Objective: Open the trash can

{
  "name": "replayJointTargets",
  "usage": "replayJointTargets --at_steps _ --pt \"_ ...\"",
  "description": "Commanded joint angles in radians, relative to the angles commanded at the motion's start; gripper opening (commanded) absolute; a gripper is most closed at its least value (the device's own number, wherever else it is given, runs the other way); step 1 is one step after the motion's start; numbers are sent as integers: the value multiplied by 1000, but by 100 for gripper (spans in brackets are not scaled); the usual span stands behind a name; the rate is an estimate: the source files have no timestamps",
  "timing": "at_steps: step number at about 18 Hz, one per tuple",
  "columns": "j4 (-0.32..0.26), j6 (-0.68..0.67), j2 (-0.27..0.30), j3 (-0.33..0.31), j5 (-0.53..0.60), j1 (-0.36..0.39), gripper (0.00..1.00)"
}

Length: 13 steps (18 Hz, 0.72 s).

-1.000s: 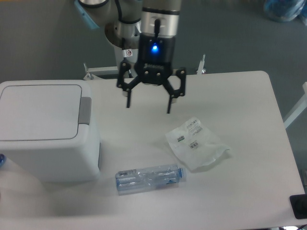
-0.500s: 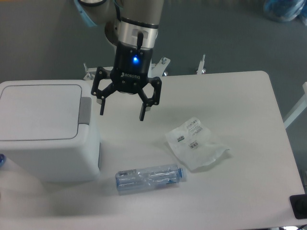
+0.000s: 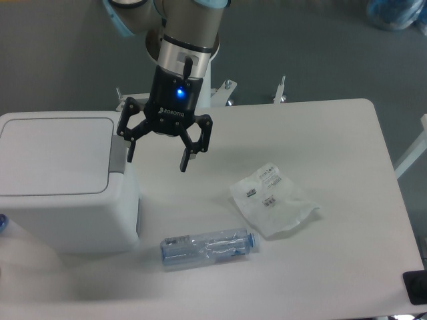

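While the lid is down: trash can [image 3: 67, 183] sits shut at the bench's [image 3: 333, 220] left end.
Grey push tab [image 3: 119, 155]: runs along the lid's right edge.
Pincer [image 3: 155, 155]: spread open, empty, pointing down, one fingertip just beside the tab.
Judged next: press the tab.

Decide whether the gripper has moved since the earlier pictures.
Yes. The gripper has shifted left, toward the trash can, its fingers open beside the grey push tab.

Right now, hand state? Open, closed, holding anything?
Hand: open, fingers spread wide, holding nothing, beside the trash can push tab.
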Motion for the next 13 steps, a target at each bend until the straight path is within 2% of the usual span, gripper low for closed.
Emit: replayJointTargets --at_steps 13 --pt "5 9 2 -14 -2 -2 100"
